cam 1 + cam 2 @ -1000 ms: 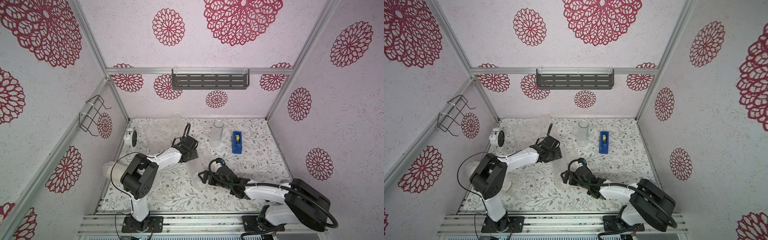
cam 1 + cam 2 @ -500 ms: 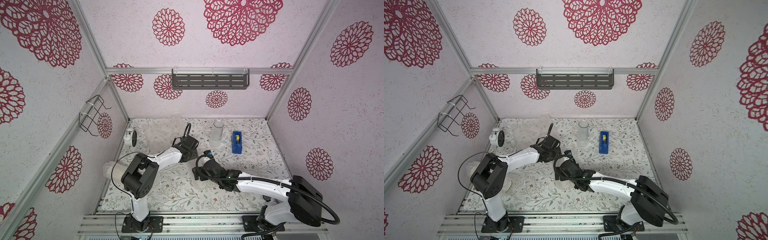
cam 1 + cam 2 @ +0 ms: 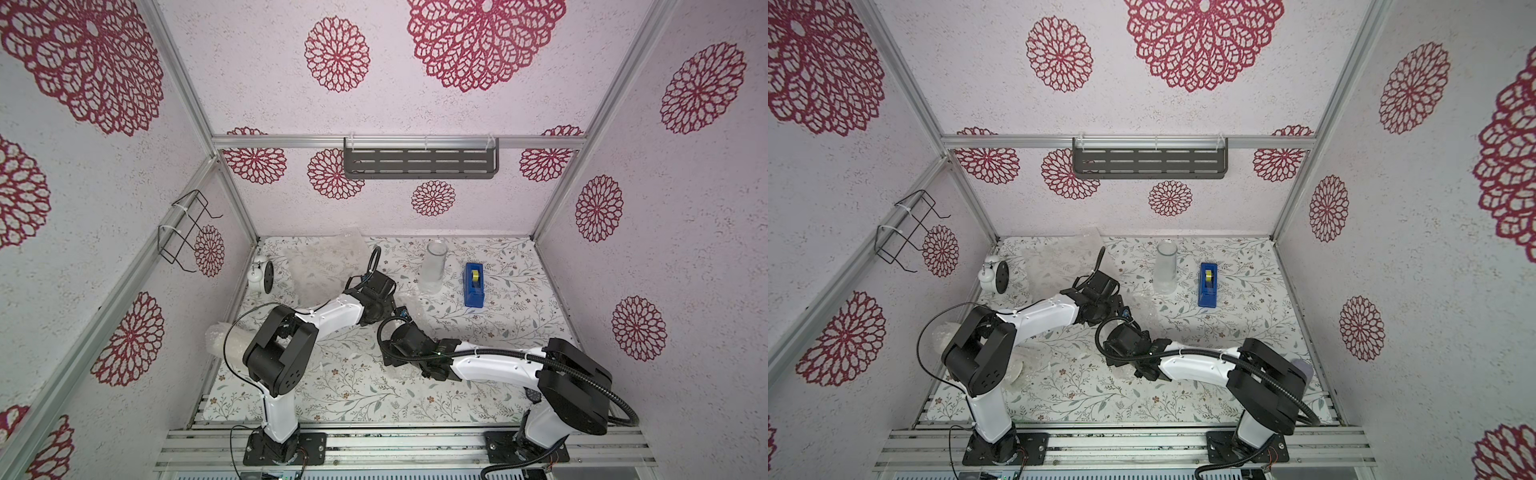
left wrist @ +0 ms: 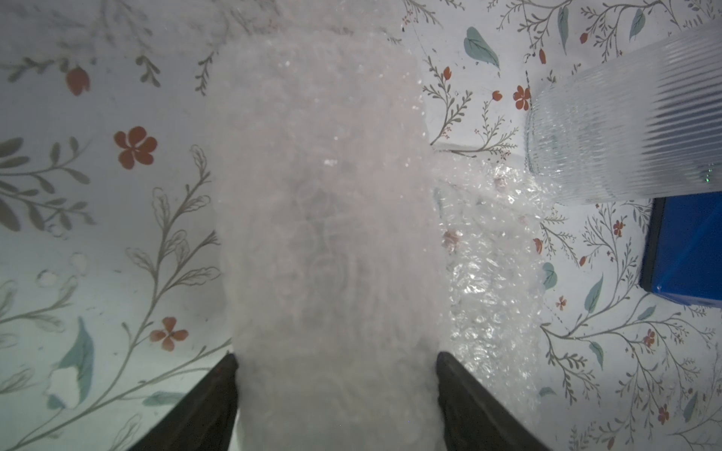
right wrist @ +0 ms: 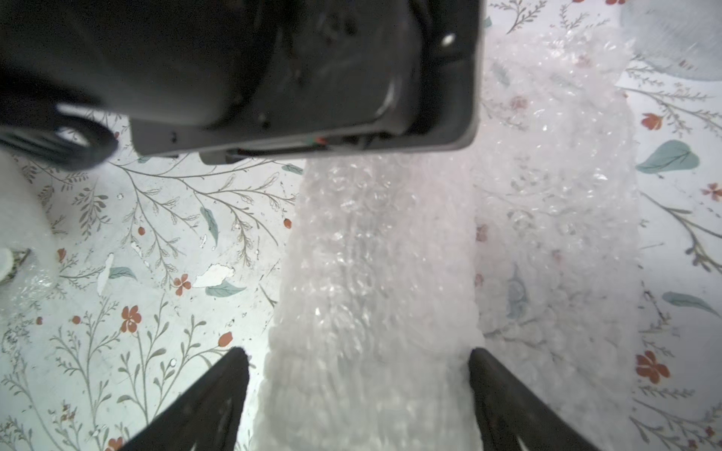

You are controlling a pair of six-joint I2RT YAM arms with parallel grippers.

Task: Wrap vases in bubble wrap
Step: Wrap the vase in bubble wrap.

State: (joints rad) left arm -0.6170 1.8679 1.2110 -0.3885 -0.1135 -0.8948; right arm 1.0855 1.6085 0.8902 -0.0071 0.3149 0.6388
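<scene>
Where the two arms meet: a bubble-wrap roll [image 4: 328, 195] lies flat on the flowered mat [image 3: 332, 386], near its middle, mostly hidden under both wrists in both top views.
Roll's long axis: runs from the mat's near edge toward the back wall, slightly slanted; both wrist cameras look along it.
Roll's ends: neither end shows clearly, so which way the mouth points cannot be told; only faint curved outlines show through the wrap.
Left gripper [image 4: 336, 359]: clasps the roll, a dark finger [image 4: 211, 394] pressed to each flank with no gap showing; it sits over the roll's farther part.
Right gripper [image 5: 359, 353]: spread astride the nearer part; one finger [image 5: 218, 386] stands just off the wrap with a sliver of mat between, its mate touches the other flank.
Loose flap [image 4: 488, 254]: a single layer spread on the mat beside the roll, on the side toward the frosted cylinder, its edge reaching close to that cylinder's foot.
Frosted glass cylinder [image 3: 434, 268]: upright near the back wall, mouth up, unwrapped.
Blue tape dispenser [image 3: 473, 286]: just right of the cylinder, its length running front to back.
Spare bubble wrap [image 3: 320, 266]: crumpled sheet at the back left, behind the left wrist.
Wrapped bundle [image 3: 220, 338]: on its side at the mat's left edge, axis crosswise, partly behind the left arm's shoulder.
</scene>
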